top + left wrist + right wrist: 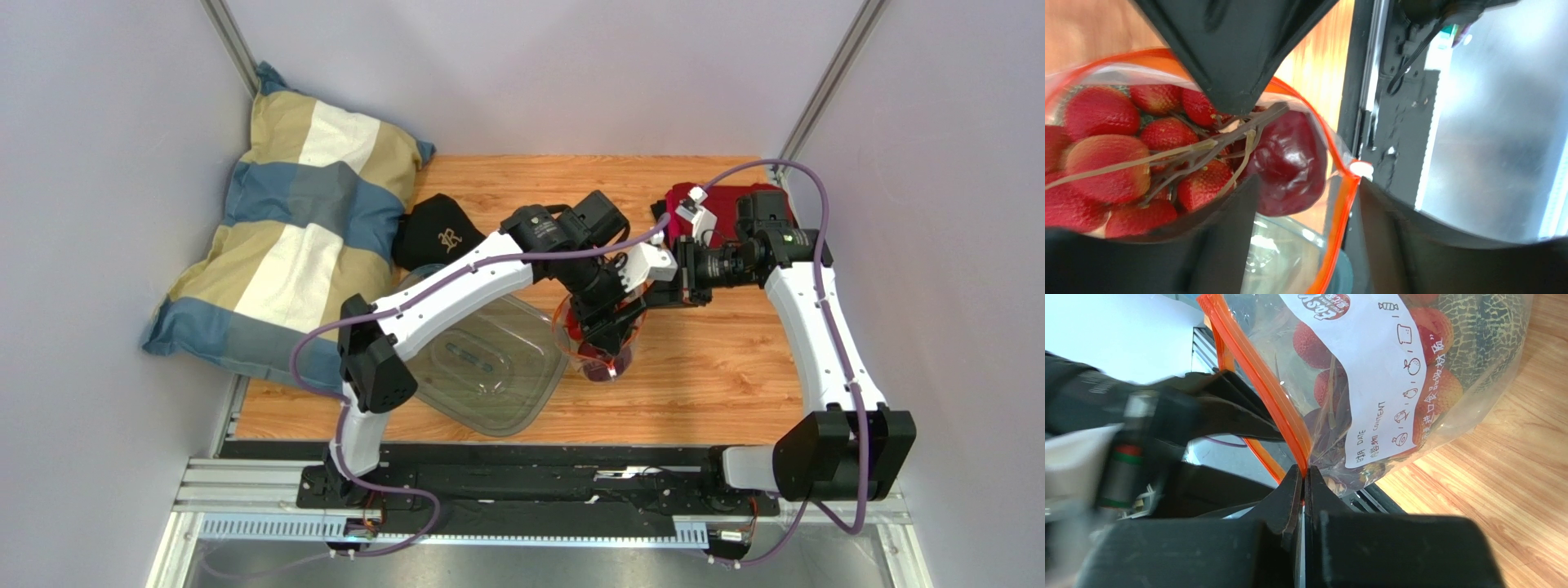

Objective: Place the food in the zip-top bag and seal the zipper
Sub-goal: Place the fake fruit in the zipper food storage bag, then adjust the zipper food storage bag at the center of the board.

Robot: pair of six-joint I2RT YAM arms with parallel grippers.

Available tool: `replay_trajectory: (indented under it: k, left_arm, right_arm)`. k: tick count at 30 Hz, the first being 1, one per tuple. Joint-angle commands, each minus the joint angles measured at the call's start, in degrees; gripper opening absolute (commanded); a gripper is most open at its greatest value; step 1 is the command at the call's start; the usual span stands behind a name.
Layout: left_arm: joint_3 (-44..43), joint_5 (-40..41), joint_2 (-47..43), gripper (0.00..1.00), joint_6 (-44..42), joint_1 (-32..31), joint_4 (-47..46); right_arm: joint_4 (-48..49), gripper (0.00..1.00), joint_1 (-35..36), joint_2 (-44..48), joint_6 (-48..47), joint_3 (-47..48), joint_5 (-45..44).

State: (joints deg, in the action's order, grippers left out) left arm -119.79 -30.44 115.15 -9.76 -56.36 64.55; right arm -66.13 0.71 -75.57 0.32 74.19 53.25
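Note:
The zip-top bag (604,358) hangs between both grippers above the table's middle. Its white label (1376,386) faces the right wrist camera. Inside it are the netted green melon (1478,327), the dark red fruit (1290,162) and the bunch of red-and-yellow fruits (1106,165). My right gripper (1305,471) is shut on the orange zipper strip (1260,373) at the bag's mouth edge. My left gripper (1308,182) is open. Its fingers stand on either side of the strip (1339,226), with the white slider (1361,168) at its right fingertip.
A clear plastic tub (491,368) lies on the wooden table under the left arm. A striped pillow (294,233) and a black cap (438,233) are at the back left. A red cloth (724,202) is at the back right.

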Motion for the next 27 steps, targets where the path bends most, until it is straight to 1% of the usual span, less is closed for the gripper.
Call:
replay_trajectory:
  k: [1,2,3,4,6,7,9,10,11,13,14,16,17,22,24,25,26,27]
  left_arm:
    - [-0.9,-3.8,-8.8,0.76,-2.4,2.6,-2.9]
    - [0.0,-5.8,-12.2,0.79,-3.8,3.0,-3.6]
    - [0.8,-6.8,-13.7,0.79,-9.3,3.3,-3.0]
    - [2.8,-7.4,-15.0,0.79,-12.4,3.3,-2.2]
    - [6.0,-10.0,-18.5,0.79,-18.7,3.2,0.0]
    - [9.6,-10.3,-19.5,0.79,-24.0,3.2,0.5]
    - [12.9,-10.8,-21.9,0.77,-28.9,3.1,0.7]
    - [16.1,-10.5,-22.6,0.76,-32.7,3.0,0.1]
    - [17.6,-9.0,-23.5,0.76,-33.8,2.9,-2.7]
    - [20.5,-7.7,-23.9,0.76,-36.6,2.0,-4.7]
    - [21.1,-6.9,-24.0,0.76,-39.6,1.7,-5.7]
    - [23.1,-5.7,-23.8,0.77,-42.3,0.2,-7.1]
    - [23.9,-4.4,-23.7,0.77,-45.4,-0.4,-8.3]
    - [30.4,-1.5,-23.5,0.77,-50.4,-5.1,-14.7]
    - [32.6,3.4,-23.0,0.72,-51.7,-6.5,-20.0]
    - [34.3,5.2,-22.6,0.61,-52.3,-8.0,-21.3]
    - [34.6,8.3,-21.8,0.51,-52.2,-8.5,-24.0]
    - [34.5,9.1,-21.5,0.41,-51.5,-8.9,-25.3]
  right_arm:
    - [0.0,0.00,0.2,-0.3,-3.1,1.7,2.6]
    - [-0.7,0.00,0.1,-0.6,-4.3,2.0,3.2]
    - [-1.4,0.00,0.2,-1.3,-4.9,2.4,3.3]
    - [-2.1,0.00,0.2,-1.5,-5.2,2.5,3.5]
    - [-2.2,0.00,0.1,-1.7,-5.7,2.6,3.4]
    - [-2.0,0.00,0.1,-1.9,-5.8,2.5,3.5]
    - [-1.8,0.00,0.1,-1.9,-6.0,2.6,3.9]
    - [-1.9,0.00,0.1,-1.9,-6.0,2.8,3.8]
    - [-1.9,0.00,0.1,-2.0,-6.1,2.8,4.0]
    - [-1.9,0.00,0.1,-2.1,-6.1,2.9,4.2]
    - [-2.0,0.00,0.1,-2.2,-6.2,3.0,4.2]
    - [-2.2,0.00,0.1,-2.2,-6.6,3.1,4.1]
    - [-2.3,0.00,0.0,-2.2,-6.6,3.1,4.1]
    - [-2.8,0.00,0.1,-2.7,-7.2,3.5,4.0]
    - [-3.0,0.00,0.1,-2.9,-7.7,3.9,3.9]
    - [-3.7,0.00,0.1,-3.0,-8.1,4.1,3.7]
    - [-4.3,0.00,0.1,-3.2,-9.2,4.4,3.6]
    - [-4.8,0.00,0.1,-3.4,-9.7,4.9,3.5]
